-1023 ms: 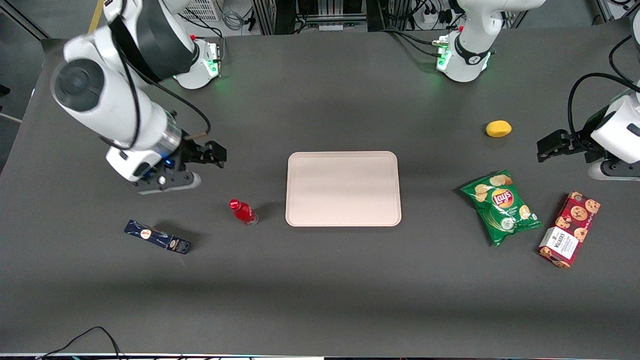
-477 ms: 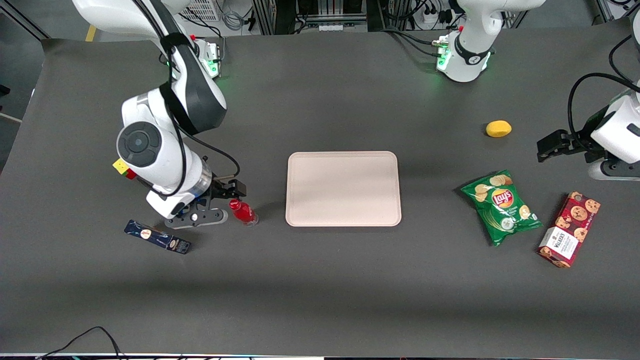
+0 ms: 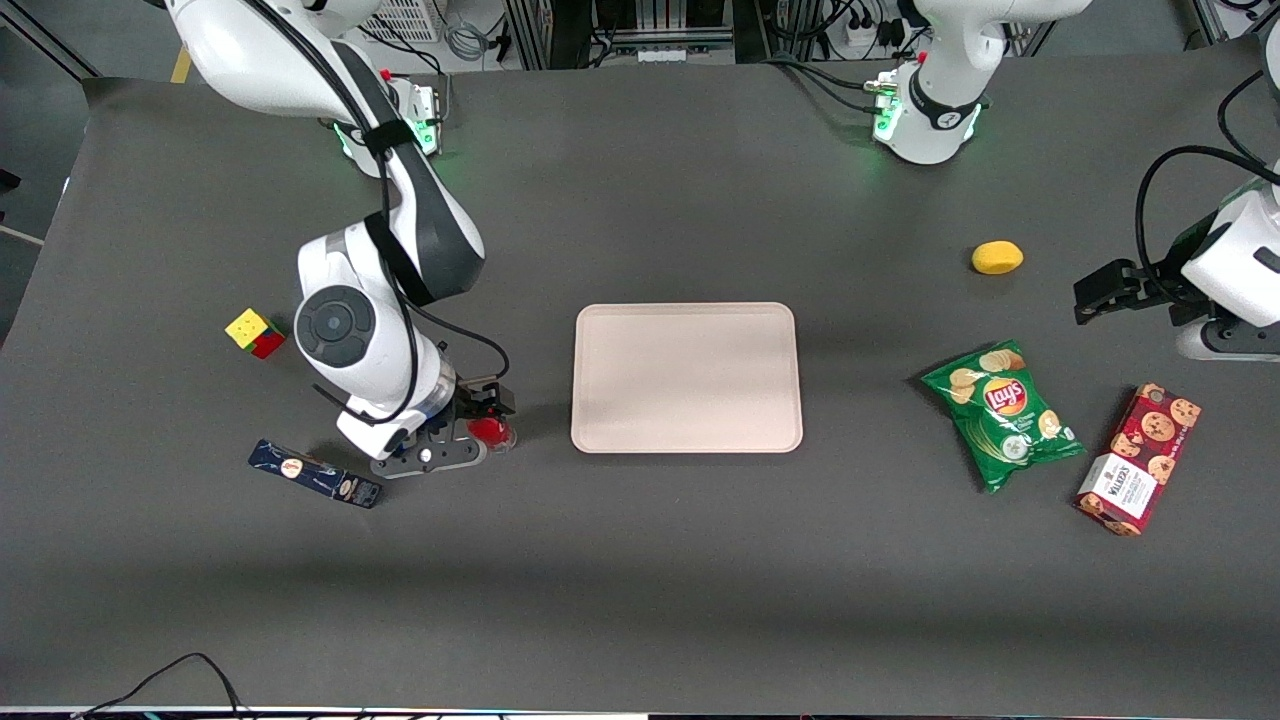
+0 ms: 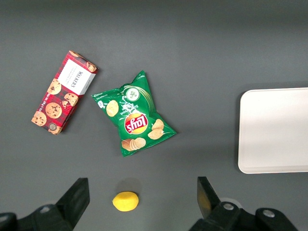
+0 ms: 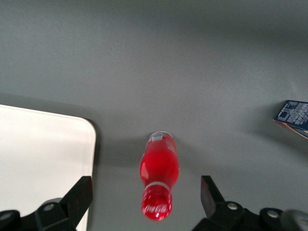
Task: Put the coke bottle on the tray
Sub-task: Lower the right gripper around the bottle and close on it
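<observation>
The black two-finger gripper (image 5: 147, 197), fingers spread wide, hovers directly over the small red-capped coke bottle (image 3: 491, 431) standing beside the pale pink-beige rectangular tray (image 3: 686, 377); a dark blue box (image 3: 315, 474) lies near, untouched.

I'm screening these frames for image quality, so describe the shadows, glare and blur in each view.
Front view: a broad soft shadow band crosses the table nearest the camera; the tool above the coke bottle is sharp. Right wrist view: slightly soft, the bottle casts a dim shadow beside the tray; tool open. Left wrist view: even light, no glare on the chips bag.
</observation>
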